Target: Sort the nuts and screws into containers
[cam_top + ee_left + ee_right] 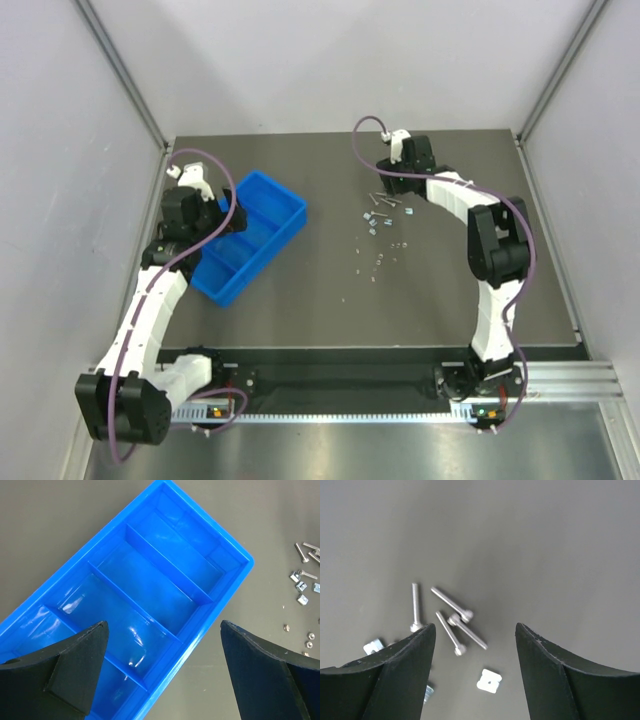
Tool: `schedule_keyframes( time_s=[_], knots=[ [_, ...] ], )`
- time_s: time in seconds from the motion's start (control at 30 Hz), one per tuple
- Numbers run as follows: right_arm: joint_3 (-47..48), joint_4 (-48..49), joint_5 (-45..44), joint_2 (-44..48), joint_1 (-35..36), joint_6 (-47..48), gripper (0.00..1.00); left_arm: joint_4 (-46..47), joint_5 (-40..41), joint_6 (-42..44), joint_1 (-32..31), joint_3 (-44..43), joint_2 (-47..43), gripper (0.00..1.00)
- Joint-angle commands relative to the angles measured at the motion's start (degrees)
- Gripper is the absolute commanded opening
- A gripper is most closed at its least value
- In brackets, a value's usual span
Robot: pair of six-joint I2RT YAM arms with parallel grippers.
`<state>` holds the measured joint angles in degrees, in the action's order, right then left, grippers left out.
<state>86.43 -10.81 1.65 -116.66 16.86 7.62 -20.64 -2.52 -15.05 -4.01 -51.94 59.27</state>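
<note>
The blue tray (292,213) lies at the left of the dark table, its compartments (150,585) bare. My left gripper (164,630) hangs open above the tray, holding nothing. Several slender silver screws (451,615) lie in a cluster on the table, seen also from above (384,200). Squarish nuts (489,680) lie beside them, and more nuts (378,248) are scattered toward the table's middle. My right gripper (475,630) is open, hovering just above the screws and one nut, holding nothing.
Screws and nuts also show at the right edge of the left wrist view (305,575). Grey walls enclose the table on three sides. A metal rail (400,380) runs along the near edge between the arm bases.
</note>
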Motion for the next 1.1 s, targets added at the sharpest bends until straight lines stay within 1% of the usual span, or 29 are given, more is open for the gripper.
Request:
schedule_keyframes(
  time_s=[0.0,0.2,0.4,0.63,0.83,1.07],
  knots=[
    [3.57,-0.44,0.72,-1.11,1.59,2.84,0.65,0.87,-0.29,0.28,0.14,0.18,-0.64,0.98],
    [3.92,-1.58,0.55,-2.69,1.68,3.72,0.62,0.87,0.42,0.55,0.14,0.53,-1.17,0.98],
    [6.9,-3.16,0.37,-4.71,1.77,3.46,0.57,0.87,0.15,0.63,0.14,0.44,-0.82,0.98],
    [14.72,-9.58,1.6,-9.63,2.21,4.95,0.54,0.87,0.85,0.81,0.14,0.61,-0.91,0.98],
    [16.74,-11.25,1.78,-10.87,2.65,6.35,0.5,0.78,0.59,0.81,0.14,0.61,-0.82,0.98],
    [19.56,-16.87,3.62,-13.24,3.35,10.75,0.49,0.78,0.94,0.9,0.14,0.7,-1.17,0.98]
  ],
)
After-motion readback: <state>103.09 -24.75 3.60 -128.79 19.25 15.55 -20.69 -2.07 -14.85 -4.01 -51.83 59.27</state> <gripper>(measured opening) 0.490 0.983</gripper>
